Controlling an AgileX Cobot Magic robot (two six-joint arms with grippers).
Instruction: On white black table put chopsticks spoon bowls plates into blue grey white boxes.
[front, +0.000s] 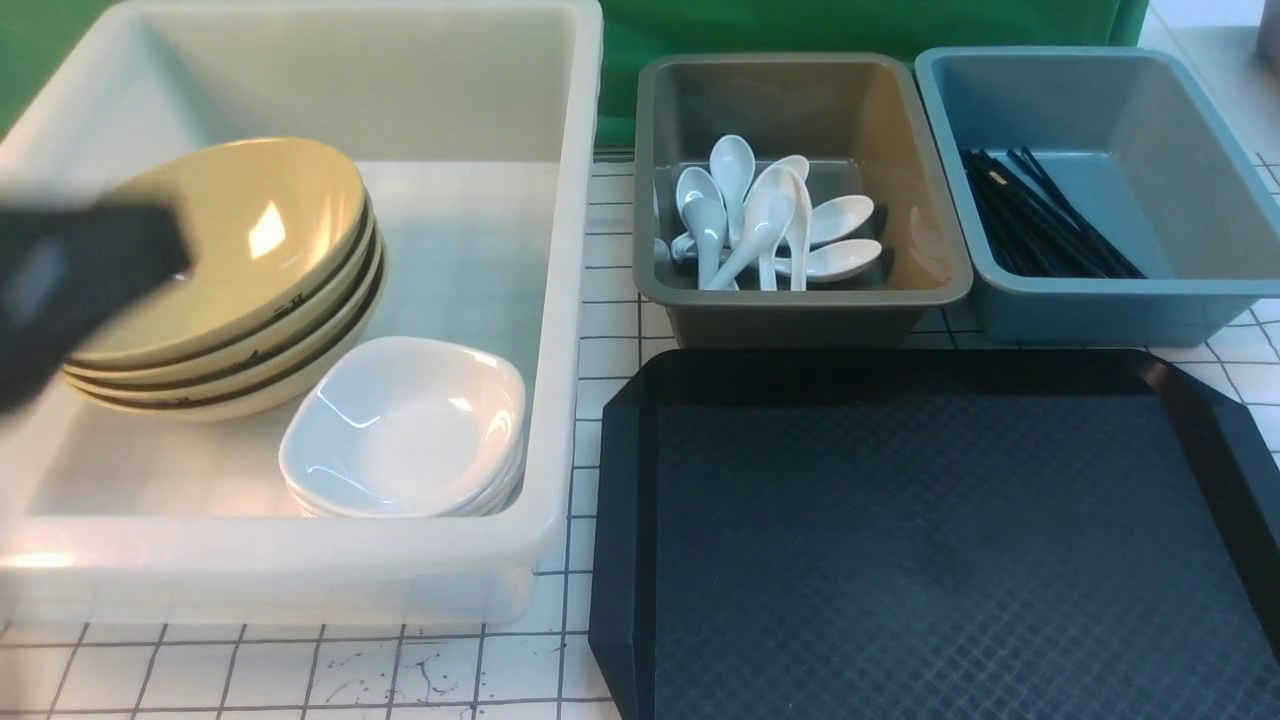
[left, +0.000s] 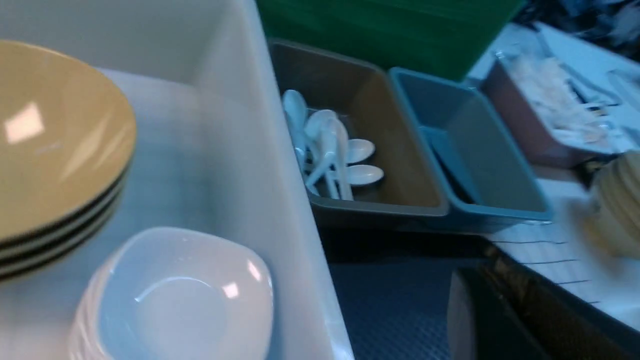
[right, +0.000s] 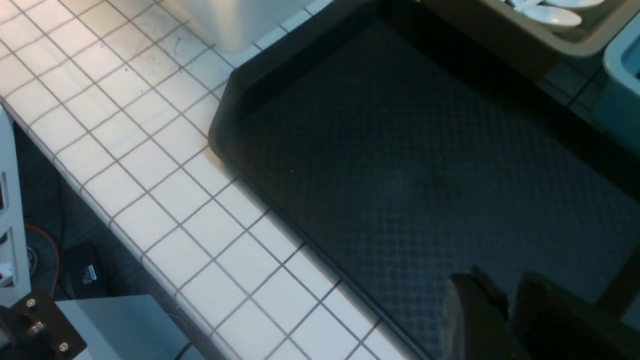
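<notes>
Toward the worktop's far left corner, the front view shows the white tub (front: 560, 300) holding a stack of olive-tan bowls (front: 250, 290) with a stack of white plates (front: 405, 430) just beside it on the near side. A blurred dark shape at the left edge is the left gripper (front: 80, 290), overlapping the bowls' left rim; its jaws are together. Along the far edge stand the grey box (front: 800, 300) with white spoons (front: 760, 225) and the blue box (front: 1100, 300) with black chopsticks (front: 1040, 220). A black tray (front: 930, 530) lies bare at the near right.

From the left wrist view, the bowls (left: 50, 145) and plates (left: 180, 300) sit inside the tub (left: 260, 175); spoons (left: 330, 155) lie in the grey box (left: 390, 200). The closed dark fingers show, touching nothing.

From the right wrist view, the right gripper (right: 510, 310) hovers over the tray (right: 400, 165), its dark fingers close together and most likely holding something thin.
</notes>
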